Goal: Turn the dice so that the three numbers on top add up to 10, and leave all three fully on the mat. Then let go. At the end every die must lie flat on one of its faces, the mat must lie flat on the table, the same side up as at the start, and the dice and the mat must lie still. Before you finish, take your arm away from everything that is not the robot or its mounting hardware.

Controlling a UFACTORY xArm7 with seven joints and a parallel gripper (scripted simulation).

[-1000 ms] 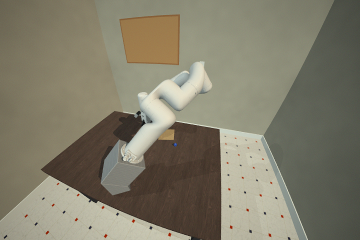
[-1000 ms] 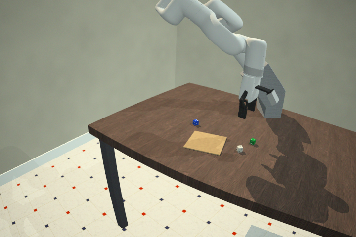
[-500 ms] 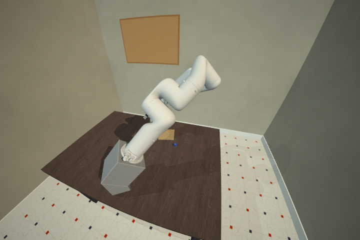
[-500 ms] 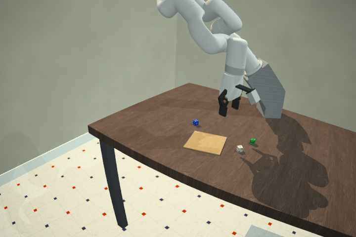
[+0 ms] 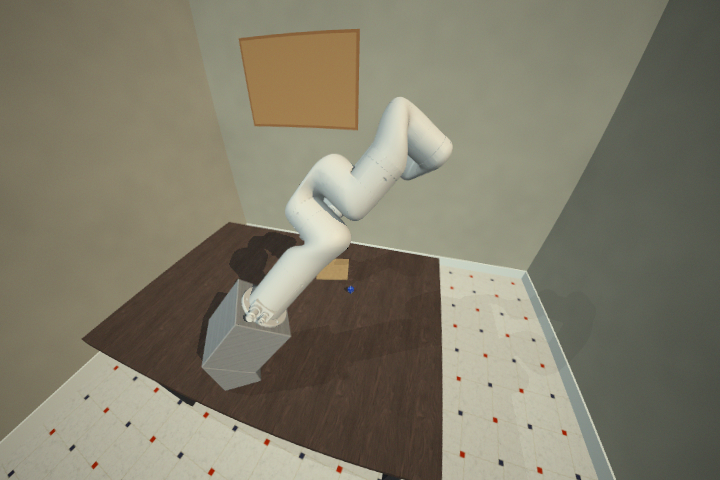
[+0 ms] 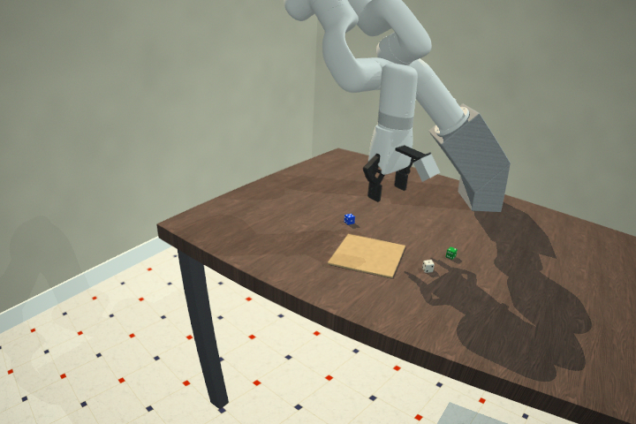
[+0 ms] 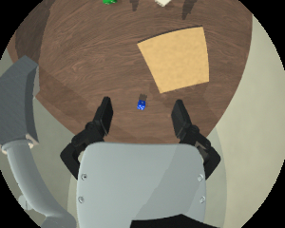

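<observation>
A blue die (image 5: pixel 350 289) (image 6: pixel 349 218) (image 7: pixel 142 104) lies on the table beside the tan mat (image 5: pixel 332 273) (image 6: pixel 366 255) (image 7: pixel 180 62), off it. A white die (image 6: pixel 427 266) (image 7: pixel 161 2) and a green die (image 6: pixel 451 253) (image 7: pixel 109 1) lie on the table beyond the mat's opposite side; both are cut off at the wrist view's top edge. The mat lies flat with no die on it. The top numbers are too small to read surely. My gripper (image 6: pixel 388 191) (image 7: pixel 142 105) is open and empty, high above the table; in the wrist view the blue die shows between its fingers, far below.
The arm's grey pedestal (image 5: pixel 248 345) (image 6: pixel 486 172) (image 7: pixel 13 102) stands on the dark wooden table (image 5: pixel 395 362) (image 6: pixel 278 215). The arm hides part of the mat in the top view. Shadows of the arm fall near the white and green dice.
</observation>
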